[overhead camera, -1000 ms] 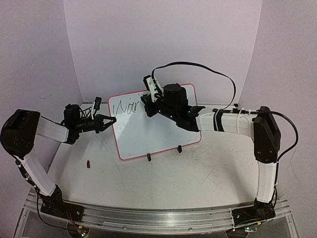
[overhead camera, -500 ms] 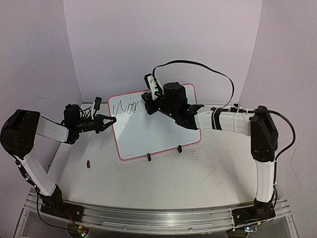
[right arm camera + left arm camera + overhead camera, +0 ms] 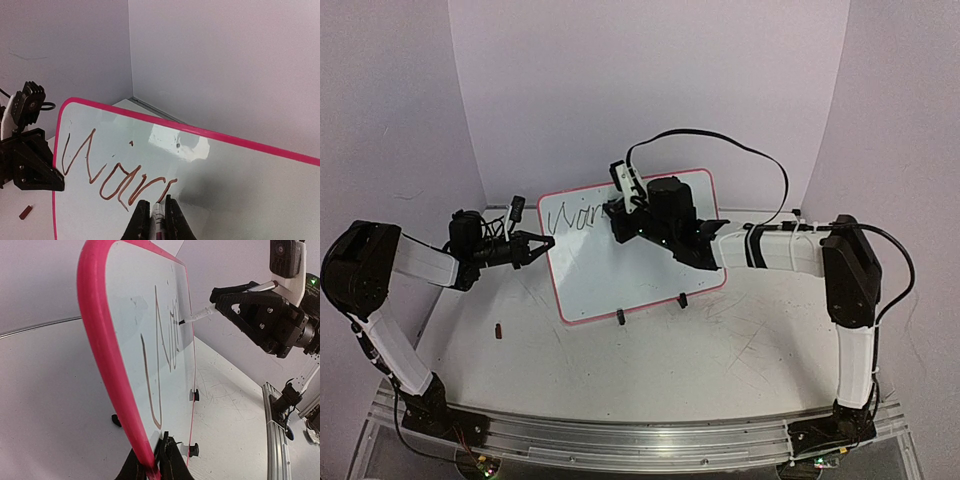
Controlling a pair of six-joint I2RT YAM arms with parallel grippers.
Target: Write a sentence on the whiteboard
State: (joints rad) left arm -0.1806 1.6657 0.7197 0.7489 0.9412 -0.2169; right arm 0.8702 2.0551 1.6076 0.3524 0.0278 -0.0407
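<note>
Here the right fingers are clenched on a marker. Its tip touches the whiteboard at the end of the sentence, which reads roughly "Warr". The left fingers pinch the board's pink left edge. The board stands tilted on black feet toward the back of the table.
</note>
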